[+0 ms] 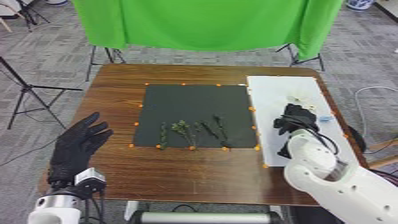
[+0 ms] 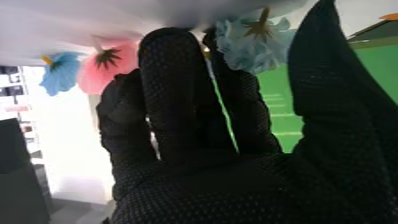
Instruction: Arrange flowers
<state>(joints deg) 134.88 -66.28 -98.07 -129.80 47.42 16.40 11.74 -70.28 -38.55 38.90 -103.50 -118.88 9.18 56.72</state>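
Note:
My right hand (image 1: 298, 119) is over the white board (image 1: 274, 115), close to a pale flower (image 1: 300, 98) and a light blue one (image 1: 325, 119). In the right wrist view the same hand (image 2: 191, 145) is part open, fingers bent and thumb apart. A light blue flower (image 2: 258, 42) is right by its fingertips; whether they touch I cannot tell. A pink flower (image 2: 108, 69) and a bluer flower (image 2: 60, 73) are past the other fingers. Several green sprigs (image 1: 184, 131) lie along the near part of the dark mat (image 1: 187, 105). My left hand (image 1: 78, 145) is open at the table's left edge.
Both boards lie on the brown table (image 1: 195, 170), with small orange markers (image 1: 251, 108) around their edges. Behind the far edge hangs a green cloth (image 1: 204, 25) on stands. A black tripod (image 1: 28, 90) is left of the table, and cables run by its right side.

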